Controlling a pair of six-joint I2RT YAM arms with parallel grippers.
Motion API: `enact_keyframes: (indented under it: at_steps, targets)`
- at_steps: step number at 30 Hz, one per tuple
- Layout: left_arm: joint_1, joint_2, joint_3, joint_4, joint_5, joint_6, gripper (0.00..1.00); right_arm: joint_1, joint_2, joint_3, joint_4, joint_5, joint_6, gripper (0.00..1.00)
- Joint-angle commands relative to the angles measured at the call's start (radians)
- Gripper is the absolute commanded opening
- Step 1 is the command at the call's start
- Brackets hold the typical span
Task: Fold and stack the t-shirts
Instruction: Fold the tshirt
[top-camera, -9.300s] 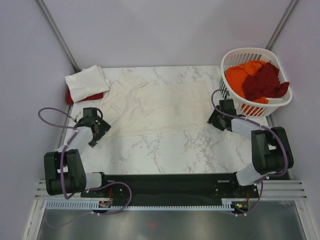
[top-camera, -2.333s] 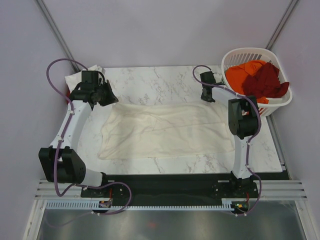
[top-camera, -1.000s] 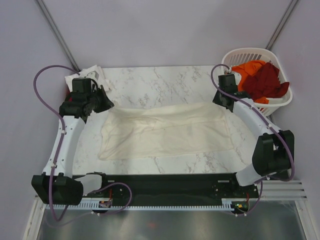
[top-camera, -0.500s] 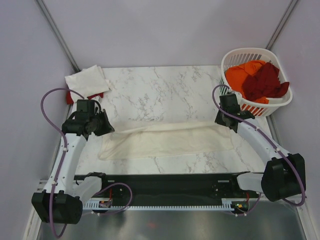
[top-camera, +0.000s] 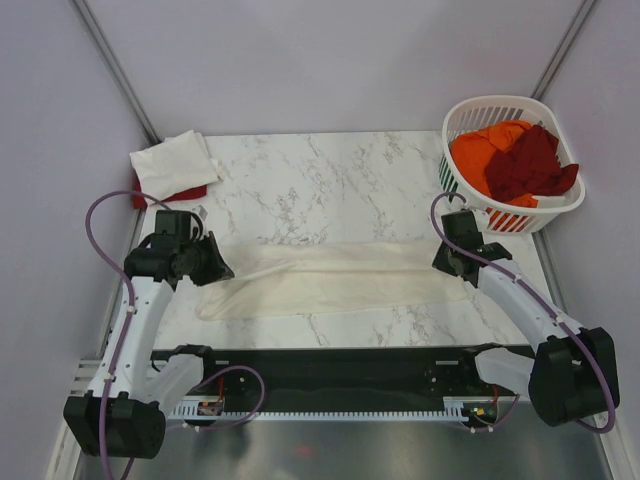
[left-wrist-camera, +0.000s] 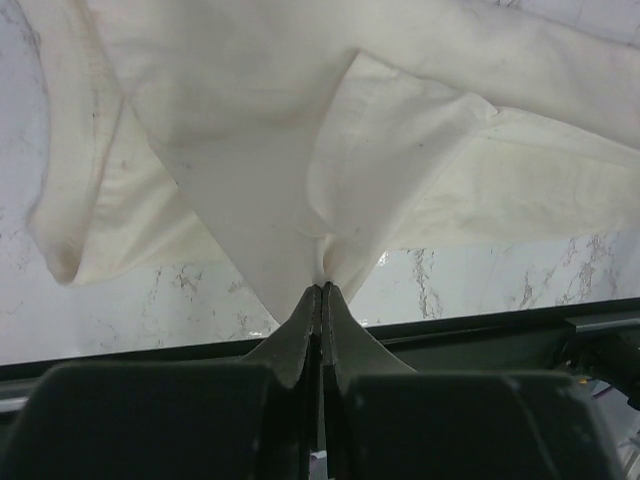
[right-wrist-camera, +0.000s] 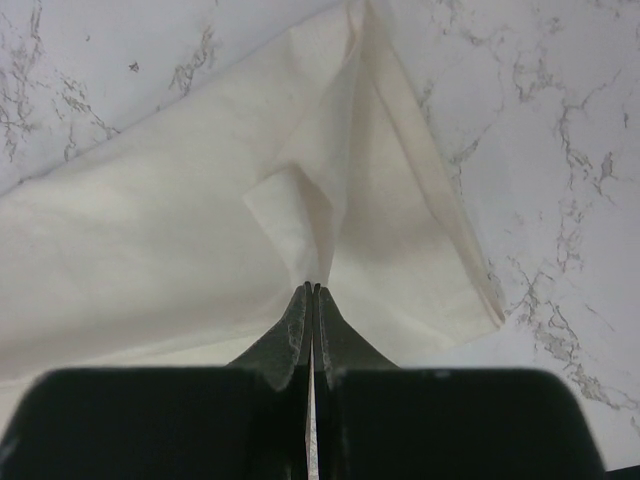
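**Top external view.** The cream t-shirt (top-camera: 340, 282) lies across the middle of the marble bench (top-camera: 330, 180) as a long, narrow band running left to right. The left arm (top-camera: 137, 318) reaches to the band's left end and the right arm (top-camera: 520, 298) to its right end. From this height I cannot tell how either set of jaws stands. At the far left corner a folded white shirt (top-camera: 172, 163) rests on a red garment (top-camera: 140, 198), well apart from the cream t-shirt. At the far right corner a white slatted basket (top-camera: 470, 108) holds an orange garment (top-camera: 478, 150) and a dark red garment (top-camera: 528, 165) heaped together.

**Left wrist view.** The left jaws are pressed together, pinching a gather of the cream t-shirt at their tips. The cloth fans away from the pinch in overlapping layers, with a rolled edge hanging at the left. Marble shows below the near hem, and the black base rail (left-wrist-camera: 480, 325) crosses the lower right.

**Right wrist view.** The right jaws are likewise pressed together on the cream t-shirt, gripping a small folded flap. The fabric spreads wide to the left of the pinch. On the right a doubled edge runs diagonally and ends in a corner lying flat on the marble, with bare bench beyond it.
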Motion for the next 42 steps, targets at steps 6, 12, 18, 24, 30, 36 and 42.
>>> enact_keyframes:
  at_steps: [6, 12, 18, 24, 30, 36, 42]
  targets:
    - [0.003, -0.093, -0.038, -0.103, 0.083, -0.037, 0.45, -0.011, -0.043, -0.045, -0.015, 0.035, 0.074, 0.35]
    - [0.003, -0.114, 0.048, -0.143, -0.022, -0.051, 0.94, -0.012, -0.119, -0.049, -0.03, 0.069, 0.087, 0.98]
    - [0.003, 0.068, 0.066, -0.011, -0.079, -0.059, 0.9, -0.014, -0.007, 0.043, 0.025, 0.012, 0.01, 0.98]
    - [0.004, 0.361, 0.128, 0.067, -0.238, -0.051, 0.9, -0.014, 0.119, 0.113, 0.083, -0.054, -0.015, 0.98]
    - [0.004, 0.585, 0.154, 0.121, -0.288, -0.059, 0.83, -0.011, 0.209, 0.162, 0.122, -0.113, -0.041, 0.98]
    - [0.004, 0.754, 0.181, 0.133, -0.37, -0.065, 0.67, -0.012, 0.239, 0.155, 0.155, -0.161, -0.045, 0.98]
    - [0.004, 0.943, 0.253, 0.113, -0.448, -0.037, 0.16, -0.014, 0.253, 0.136, 0.178, -0.185, -0.047, 0.98]
